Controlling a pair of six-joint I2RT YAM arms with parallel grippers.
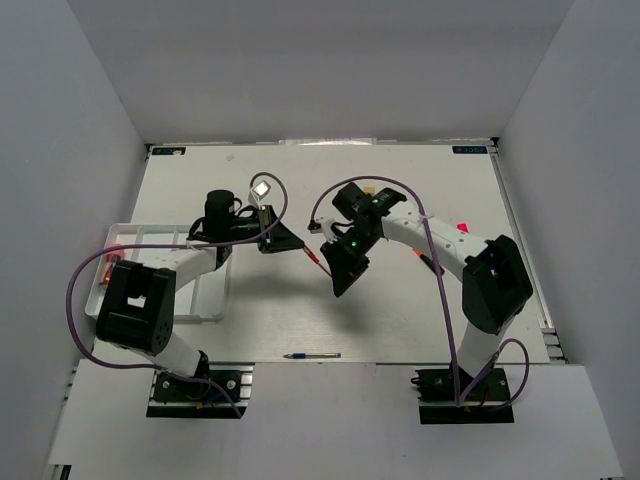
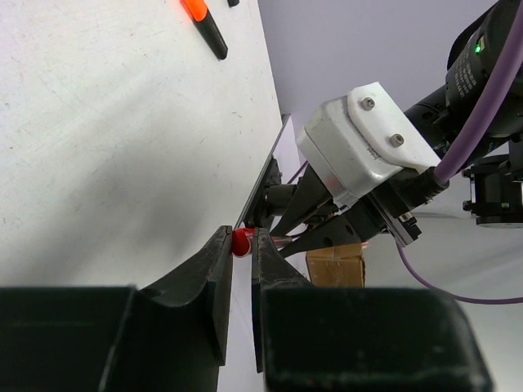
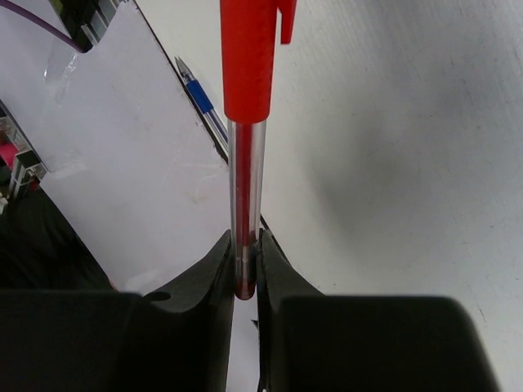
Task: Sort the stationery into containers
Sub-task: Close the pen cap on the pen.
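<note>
A red pen (image 1: 315, 256) hangs above the middle of the table, held at both ends. My right gripper (image 3: 245, 253) is shut on its clear barrel end (image 3: 244, 204), and the red cap (image 3: 249, 57) points away from it. In the left wrist view my left gripper (image 2: 242, 245) is shut on the tip of that red cap (image 2: 240, 242), facing the right gripper (image 1: 332, 262). In the top view the left gripper (image 1: 292, 243) is just left of the pen. The white divided tray (image 1: 205, 300) lies at the left, under my left arm, with something red (image 1: 106, 270) in it.
A blue pen (image 1: 312, 355) lies at the table's near edge, also in the right wrist view as the blue pen (image 3: 200, 102). An orange-capped highlighter (image 2: 204, 20) and a pink item (image 1: 462, 228) lie at the right. A tan block sits at the back, behind the right gripper.
</note>
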